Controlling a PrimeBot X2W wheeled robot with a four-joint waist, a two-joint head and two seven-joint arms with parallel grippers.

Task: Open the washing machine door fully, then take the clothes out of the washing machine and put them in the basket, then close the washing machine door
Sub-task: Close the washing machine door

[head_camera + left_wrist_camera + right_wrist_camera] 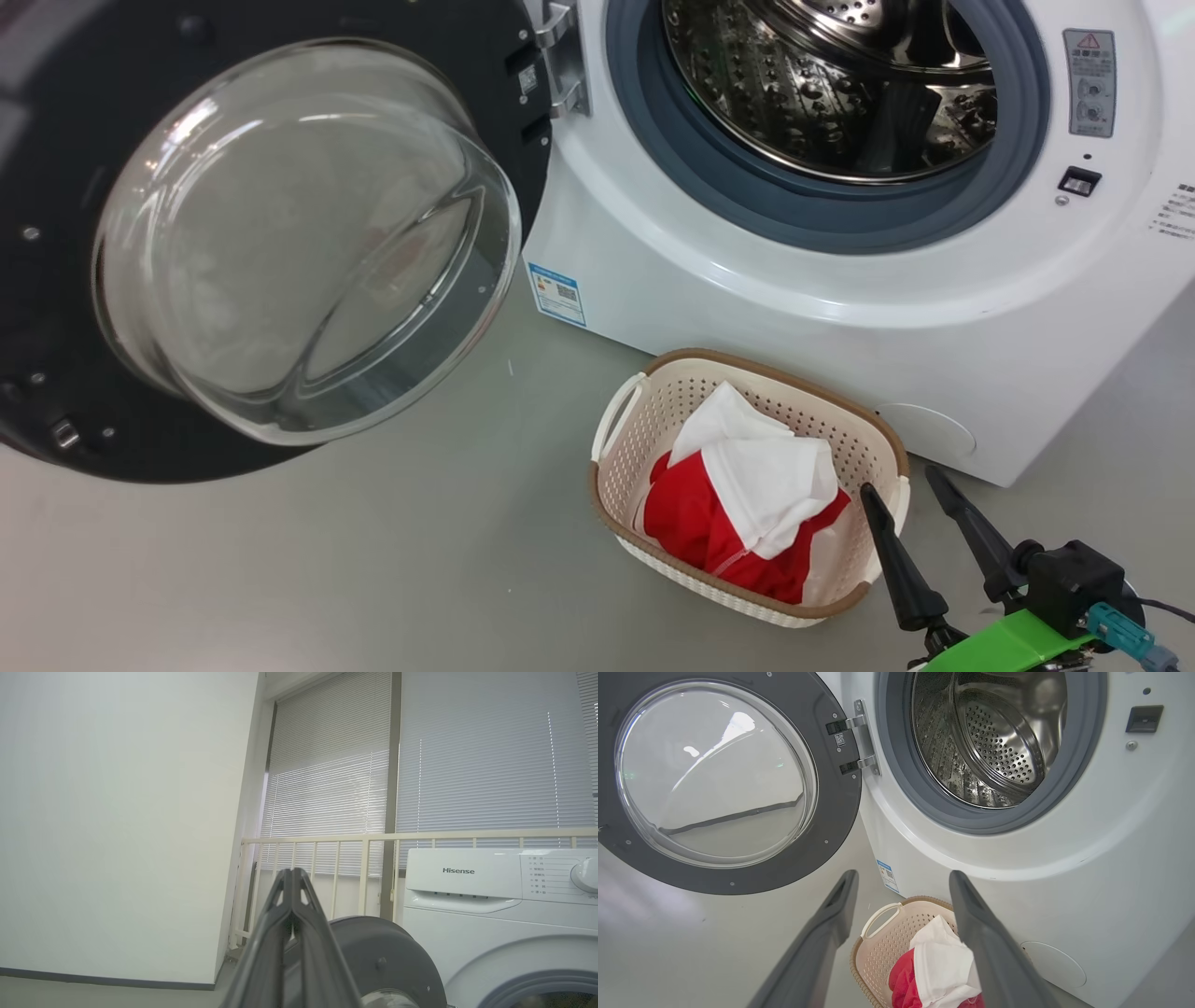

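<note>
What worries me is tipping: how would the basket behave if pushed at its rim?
Probably light: the basket is thin perforated plastic holding only soft clothes. It would likely slide on the smooth floor rather than tip, being low and wide. Walls may flex.

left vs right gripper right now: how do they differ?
The left gripper's two long dark fingers are pressed together; the right gripper's stand wide apart. The left gripper aims at slatted window blinds, above the round black-ringed washing machine door; the right gripper aims about level towards the machine's front, above the cream perforated basket holding red and white clothes. Shared: neither grips anything.
</note>
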